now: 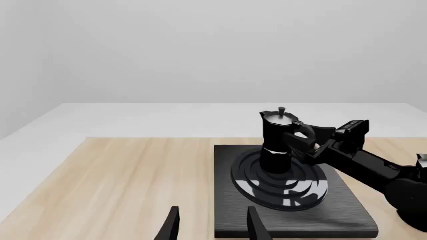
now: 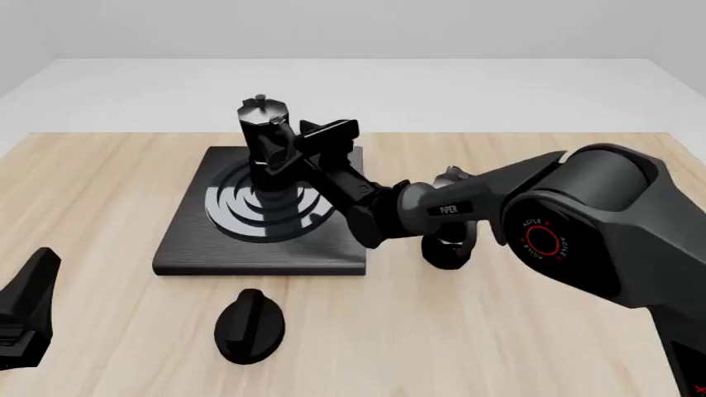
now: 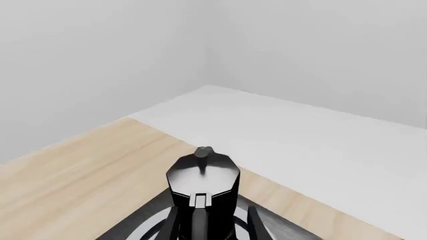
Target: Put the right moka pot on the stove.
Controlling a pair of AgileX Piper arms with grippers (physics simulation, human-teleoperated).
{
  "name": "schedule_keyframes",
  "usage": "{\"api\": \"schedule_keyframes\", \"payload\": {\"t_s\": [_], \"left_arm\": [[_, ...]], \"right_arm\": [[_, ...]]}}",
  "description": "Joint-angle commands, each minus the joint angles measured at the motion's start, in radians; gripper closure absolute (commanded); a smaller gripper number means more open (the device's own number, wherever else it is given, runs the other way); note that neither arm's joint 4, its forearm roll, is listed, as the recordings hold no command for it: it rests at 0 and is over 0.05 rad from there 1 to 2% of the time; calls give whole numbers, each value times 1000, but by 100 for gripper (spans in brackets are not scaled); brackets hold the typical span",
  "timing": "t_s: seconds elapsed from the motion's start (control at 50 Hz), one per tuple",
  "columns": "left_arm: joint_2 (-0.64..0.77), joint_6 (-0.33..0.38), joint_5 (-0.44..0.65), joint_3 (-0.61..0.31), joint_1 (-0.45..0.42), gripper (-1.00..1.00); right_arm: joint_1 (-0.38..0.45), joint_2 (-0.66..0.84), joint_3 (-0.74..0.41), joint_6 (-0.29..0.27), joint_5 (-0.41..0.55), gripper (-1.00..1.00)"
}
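The right moka pot [image 2: 264,132], black with a silvery lid and knob, stands upright on the burner rings of the flat black stove [image 2: 188,240]. My right gripper [image 2: 303,147] reaches across the slab and is open, one finger on each side of the pot's handle. The right wrist view shows the pot [image 3: 203,175] close up between those spread fingers [image 3: 175,225]. From the left wrist view, the pot [image 1: 277,135] and the right gripper [image 1: 301,134] sit on the stove [image 1: 347,215]. My left gripper [image 1: 213,210] is open, holds nothing, and hangs near the table's front left.
A second moka pot [image 2: 448,251] stands right of the stove, mostly hidden behind the right arm. A small black round knob [image 2: 251,325] lies on the wood in front of the stove. The table's far edge runs behind the stove.
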Motion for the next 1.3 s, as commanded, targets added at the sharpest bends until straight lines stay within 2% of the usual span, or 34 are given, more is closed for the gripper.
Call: {"api": "schedule_keyframes", "payload": {"t_s": [0.02,0.2,0.54,0.9,1.18,1.3], "left_arm": [[0,0,0,0,0,-100],[0,0,0,0,0,-100],[0,0,0,0,0,-100],[0,0,0,0,0,-100],[0,0,0,0,0,-100],[0,0,0,0,0,-100]], "right_arm": [[-5,-16,47,-21,5,-100],[-1,-68,113,-33,-7,-100],[28,-169,208,-21,44,-100],[28,-285,328,-15,48,-100],[71,-474,488,-5,75,-100],[78,-568,557,5,115,-100]]}}
